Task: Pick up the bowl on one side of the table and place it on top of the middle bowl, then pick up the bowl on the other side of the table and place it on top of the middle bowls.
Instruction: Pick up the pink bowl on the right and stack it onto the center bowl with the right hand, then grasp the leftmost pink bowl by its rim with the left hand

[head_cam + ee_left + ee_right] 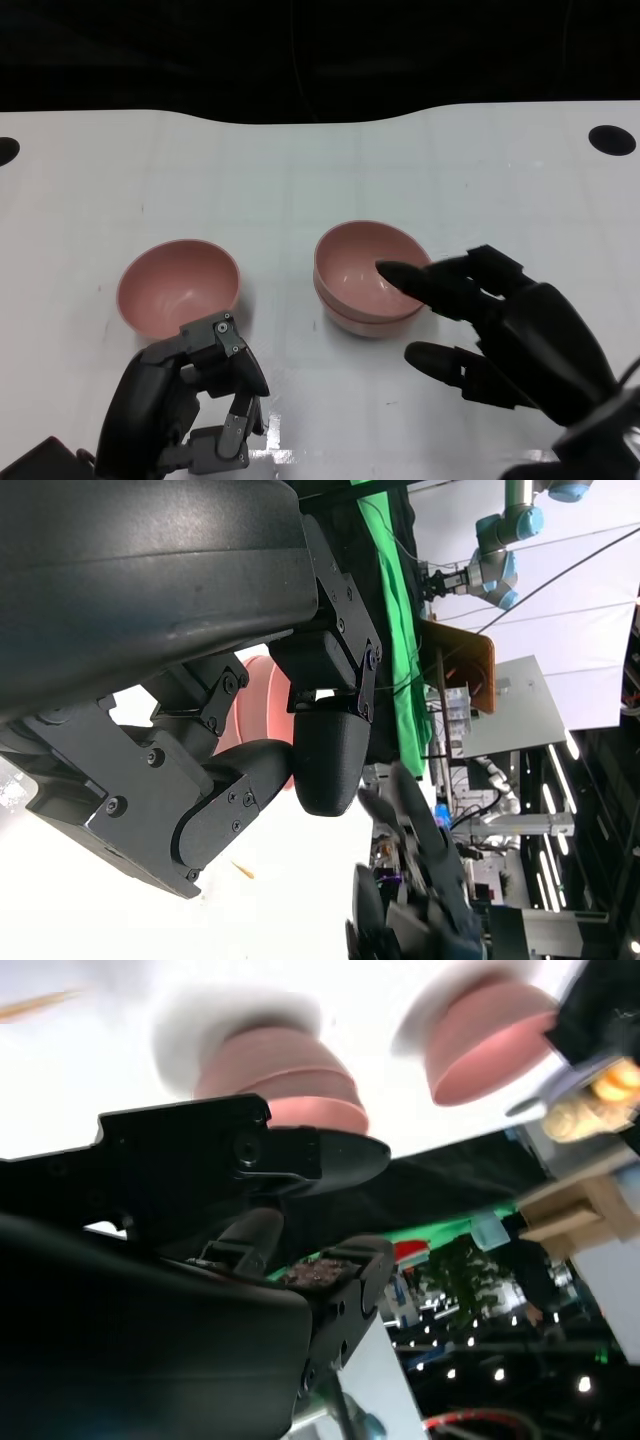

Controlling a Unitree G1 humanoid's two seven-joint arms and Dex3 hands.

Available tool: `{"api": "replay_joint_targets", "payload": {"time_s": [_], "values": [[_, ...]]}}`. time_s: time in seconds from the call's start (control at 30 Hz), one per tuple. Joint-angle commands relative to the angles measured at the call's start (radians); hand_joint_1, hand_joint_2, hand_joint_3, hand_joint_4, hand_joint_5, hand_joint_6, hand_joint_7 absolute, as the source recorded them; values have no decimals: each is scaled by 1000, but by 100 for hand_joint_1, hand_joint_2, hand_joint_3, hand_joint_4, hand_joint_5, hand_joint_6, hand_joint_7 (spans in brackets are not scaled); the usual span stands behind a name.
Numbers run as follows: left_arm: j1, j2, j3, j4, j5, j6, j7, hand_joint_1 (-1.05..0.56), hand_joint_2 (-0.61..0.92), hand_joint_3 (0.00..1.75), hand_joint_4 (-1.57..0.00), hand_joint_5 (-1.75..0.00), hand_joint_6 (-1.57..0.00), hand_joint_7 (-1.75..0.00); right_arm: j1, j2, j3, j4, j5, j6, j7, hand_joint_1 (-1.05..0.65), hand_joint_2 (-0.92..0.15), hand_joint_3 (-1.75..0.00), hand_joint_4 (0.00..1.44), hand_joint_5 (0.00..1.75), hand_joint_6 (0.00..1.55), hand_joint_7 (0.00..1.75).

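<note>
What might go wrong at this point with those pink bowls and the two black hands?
The right hand has a finger over the rim of the stacked bowls; pulling away carelessly could tip or drag them. The left hand sits just short of the lone bowl, so a clumsy grab might shove it away.

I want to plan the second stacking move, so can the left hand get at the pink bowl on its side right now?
Probably yes. The left hand holds nothing, sits just in front of the single pink bowl, and nothing lies between them.
</note>
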Motion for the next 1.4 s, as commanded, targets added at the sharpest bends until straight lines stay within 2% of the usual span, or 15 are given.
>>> {"api": "replay_joint_targets", "payload": {"time_s": [0.03, 0.13, 0.3, 0.33, 0.37, 0.4, 0.53, 0.67, 0.87, 0.93, 1.1, 1.2, 1.33, 1.37, 1.4], "values": [[-5, 10, 4, -1, -5, 8, 7, -17, 39, 136, -87, -171, -79, -155, 73, -6, -47, -35, 84, -47, 9, -40, -92, -17, 35, 105, 69, 21], [-4, 7, 4, -4, -6, 12, 8, -18, 39, 135, -87, -171, -80, -154, 120, 0, -73, -47, 136, -90, 14, -33, -92, -16, 45, 109, 76, 26], [0, 5, 2, -11, 0, 11, 13, -17, 39, 136, -88, -170, -79, -154, 198, 46, -109, -39, 267, -205, 10, -23, -91, -17, 65, 116, 88, 37], [0, 5, 3, -11, -1, 10, 13, -17, 39, 136, -88, -170, -79, -154, 213, 52, -115, -37, 288, -227, 12, -21, -89, -24, 69, 118, 87, 48], [0, 5, 3, -12, -3, 11, 12, -17, 39, 135, -87, -170, -79, -154, 230, 59, -120, -37, 306, -243, 16, -17, -79, -46, 72, 122, 84, 65], [0, 5, 3, -14, -6, 13, 11, -17, 40, 135, -87, -170, -79, -154, 243, 65, -126, -40, 319, -250, 23, -16, -70, -62, 73, 125, 82, 74], [-6, 7, 10, -5, -15, 8, 5, -16, 41, 132, -88, -168, -79, -152, 314, 97, -141, -71, 396, -238, 56, -8, -50, -103, 76, 137, 87, 87], [-13, 9, 17, 5, -19, -3, 2, -15, 40, 132, -90, -164, -81, -149, 345, 141, -158, -69, 454, -227, 75, -3, -40, -129, 81, 150, 90, 99], [-11, 8, 24, -4, -28, 23, 13, -19, 40, 128, -87, -163, -82, -142, 358, 175, -176, -71, 557, -156, 152, -3, -41, -142, 86, 167, 86, 127], [-12, 5, 28, -5, -28, 21, 19, -19, 41, 124, -84, -159, -82, -134, 352, 182, -184, -71, 565, -134, 168, -4, -39, -146, 89, 172, 86, 135], [-19, 11, 37, -13, 23, 7, 62, -25, 51, 93, -75, -138, -79, -107, 327, 199, -201, -48, 571, -96, 199, -3, -34, -153, 90, 175, 84, 148], [-27, 28, 42, -22, 82, 2, 97, -31, 58, 73, -64, -119, -71, -81, 314, 208, -207, -41, 569, -73, 214, -5, -34, -155, 91, 175, 83, 152], [-28, 32, 40, -24, 95, 2, 108, -32, 61, 65, -62, -113, -71, -72, 313, 217, -214, -43, 566, -66, 224, -5, -33, -156, 92, 175, 83, 153], [-37, 63, 51, -52, 156, 14, 129, -32, 61, 65, -62, -113, -71, -71, 307, 221, -213, -44, 564, -52, 225, -5, -33, -156, 92, 175, 83, 153], [-44, 87, 60, -74, 203, 25, 145, -36, 74, 40, -48, -94, -57, -48, 302, 225, -213, -45, 563, -42, 225, -4, -32, -156, 92, 175, 84, 154]]}}
